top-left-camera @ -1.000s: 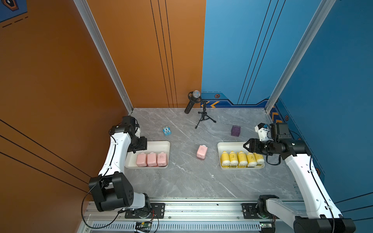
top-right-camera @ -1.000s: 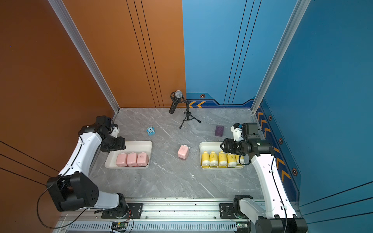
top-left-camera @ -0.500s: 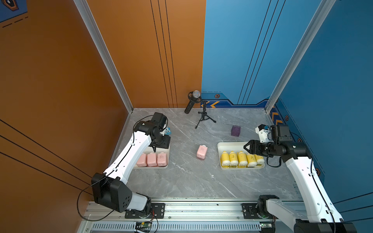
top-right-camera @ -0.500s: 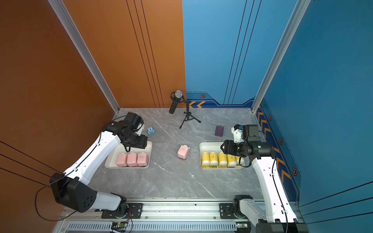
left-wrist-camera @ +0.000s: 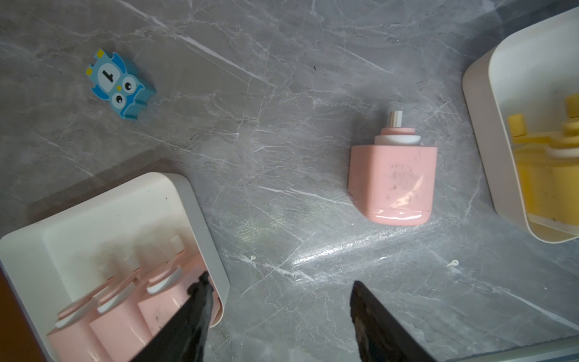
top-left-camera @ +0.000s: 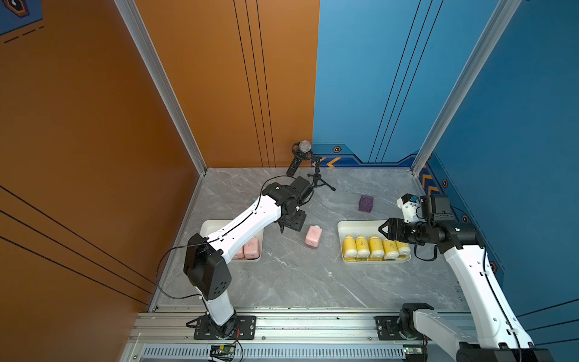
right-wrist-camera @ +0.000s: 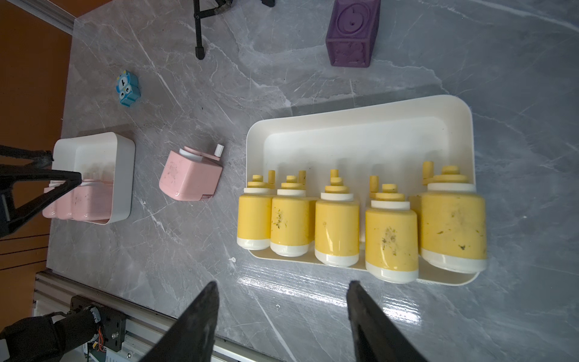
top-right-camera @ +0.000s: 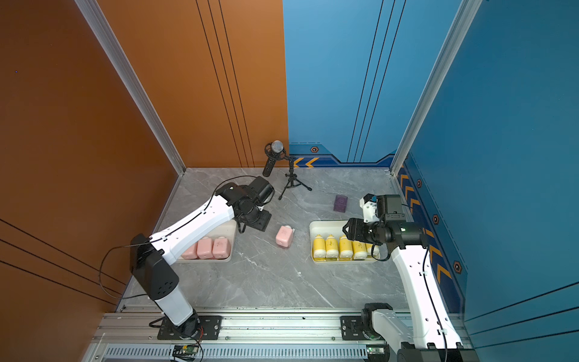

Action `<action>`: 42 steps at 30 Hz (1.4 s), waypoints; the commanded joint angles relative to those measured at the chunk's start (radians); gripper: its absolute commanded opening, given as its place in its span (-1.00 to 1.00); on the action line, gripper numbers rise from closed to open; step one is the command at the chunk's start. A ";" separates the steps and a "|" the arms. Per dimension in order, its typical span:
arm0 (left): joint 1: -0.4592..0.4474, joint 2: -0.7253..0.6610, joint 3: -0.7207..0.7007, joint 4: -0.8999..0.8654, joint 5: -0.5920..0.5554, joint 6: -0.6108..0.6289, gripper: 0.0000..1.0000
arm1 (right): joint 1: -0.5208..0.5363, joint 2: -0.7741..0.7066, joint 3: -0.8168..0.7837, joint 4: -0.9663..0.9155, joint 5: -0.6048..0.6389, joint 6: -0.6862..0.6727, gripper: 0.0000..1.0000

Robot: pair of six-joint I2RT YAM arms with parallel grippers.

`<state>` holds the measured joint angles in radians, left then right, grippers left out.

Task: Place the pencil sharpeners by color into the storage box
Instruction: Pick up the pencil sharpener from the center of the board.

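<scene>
One pink pencil sharpener (top-left-camera: 313, 236) (top-right-camera: 284, 236) (left-wrist-camera: 393, 185) (right-wrist-camera: 191, 180) lies loose on the table between two white storage boxes. The left box (top-right-camera: 233, 232) (left-wrist-camera: 200, 219) holds three pink sharpeners (top-right-camera: 205, 247). Several yellow sharpeners (top-left-camera: 369, 247) (right-wrist-camera: 336, 225) fill the right box (top-left-camera: 360, 224) (right-wrist-camera: 360, 131). My left gripper (top-left-camera: 289, 224) (left-wrist-camera: 279, 280) hovers open and empty over bare table, between the left box's corner and the loose pink one. My right gripper (top-left-camera: 383, 228) (right-wrist-camera: 282, 283) is open and empty above the yellow box.
A blue owl block (left-wrist-camera: 120, 84) (right-wrist-camera: 127, 89) sits behind the left box. A purple cube (top-left-camera: 366, 203) (right-wrist-camera: 352, 34) stands behind the right box. A microphone on a tripod (top-left-camera: 302, 156) (top-right-camera: 275, 153) is at the back wall, close behind my left wrist.
My left arm has swung from the table's left edge across the pink box toward the middle, ending beside the loose pink sharpener. The right arm has barely moved.
</scene>
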<state>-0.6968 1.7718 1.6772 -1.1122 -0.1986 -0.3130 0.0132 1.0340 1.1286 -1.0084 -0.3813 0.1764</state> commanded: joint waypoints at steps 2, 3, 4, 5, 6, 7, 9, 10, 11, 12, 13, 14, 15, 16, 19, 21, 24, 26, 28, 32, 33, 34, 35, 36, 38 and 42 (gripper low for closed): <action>-0.034 0.097 0.069 -0.012 0.009 -0.014 0.42 | -0.004 -0.012 -0.016 0.014 0.024 0.006 0.32; -0.041 0.116 0.084 -0.010 0.017 -0.014 0.42 | -0.004 -0.014 -0.017 0.014 0.024 0.006 0.32; -0.050 0.138 0.101 -0.009 0.023 -0.014 0.42 | -0.005 -0.014 -0.017 0.014 0.024 0.007 0.33; -0.058 0.159 0.118 -0.008 0.028 -0.014 0.42 | -0.005 -0.015 -0.018 0.014 0.022 0.008 0.33; -0.065 0.176 0.133 -0.008 0.035 -0.014 0.43 | -0.005 -0.015 -0.018 0.014 0.021 0.006 0.32; -0.072 0.193 0.150 -0.009 0.043 -0.015 0.43 | -0.005 -0.015 -0.018 0.014 0.021 0.006 0.32; -0.083 0.226 0.178 -0.010 0.058 -0.016 0.45 | -0.005 -0.014 -0.020 0.014 0.019 0.005 0.33; -0.088 0.242 0.191 -0.009 0.065 -0.018 0.45 | -0.005 -0.014 -0.020 0.014 0.019 0.005 0.33; -0.093 0.254 0.202 -0.010 0.073 -0.019 0.45 | -0.006 -0.012 -0.020 0.014 0.019 0.005 0.33; -0.097 0.265 0.211 -0.010 0.079 -0.021 0.45 | -0.005 -0.011 -0.021 0.016 0.019 0.005 0.33; -0.100 0.276 0.218 -0.009 0.085 -0.025 0.45 | -0.005 -0.011 -0.021 0.016 0.019 0.004 0.33; -0.105 0.285 0.223 -0.010 0.089 -0.029 0.46 | -0.005 -0.009 -0.020 0.016 0.018 0.003 0.33; -0.108 0.291 0.227 -0.009 0.093 -0.033 0.46 | -0.005 -0.009 -0.021 0.016 0.018 0.003 0.33; -0.111 0.298 0.230 -0.010 0.096 -0.037 0.46 | -0.005 -0.009 -0.022 0.016 0.019 0.002 0.32; -0.118 0.315 0.227 -0.010 0.099 -0.050 0.46 | -0.005 -0.011 -0.020 0.017 0.016 0.002 0.33; -0.119 0.325 0.224 -0.009 0.099 -0.056 0.46 | -0.005 -0.011 -0.020 0.017 0.015 0.003 0.33; -0.121 0.341 0.220 -0.004 0.102 -0.062 0.46 | -0.005 -0.013 -0.020 0.017 0.012 0.003 0.33; -0.121 0.350 0.216 0.004 0.106 -0.065 0.46 | -0.005 -0.014 -0.020 0.017 0.012 0.002 0.33; -0.121 0.359 0.213 0.009 0.110 -0.069 0.46 | -0.005 -0.015 -0.021 0.017 0.011 0.002 0.33; -0.121 0.377 0.205 0.021 0.118 -0.072 0.45 | -0.005 -0.014 -0.019 0.017 0.011 0.001 0.32; -0.121 0.381 0.205 0.024 0.120 -0.072 0.44 | -0.005 -0.012 -0.020 0.017 0.011 0.000 0.32; -0.121 0.387 0.203 0.027 0.122 -0.073 0.43 | -0.005 -0.013 -0.020 0.017 0.010 0.001 0.33; -0.120 0.390 0.202 0.030 0.123 -0.074 0.43 | -0.005 -0.012 -0.020 0.017 0.010 0.001 0.33; -0.119 0.394 0.202 0.032 0.126 -0.074 0.43 | -0.005 -0.011 -0.020 0.017 0.010 0.001 0.33; -0.118 0.402 0.199 0.038 0.131 -0.076 0.41 | -0.006 -0.012 -0.019 0.017 0.010 0.003 0.33; -0.115 0.419 0.196 0.043 0.146 -0.078 0.38 | -0.005 -0.017 -0.020 0.017 0.012 0.003 0.33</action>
<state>-0.8082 2.1662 1.8812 -1.0672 -0.0849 -0.3759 0.0128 1.0336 1.1179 -1.0084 -0.3813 0.1768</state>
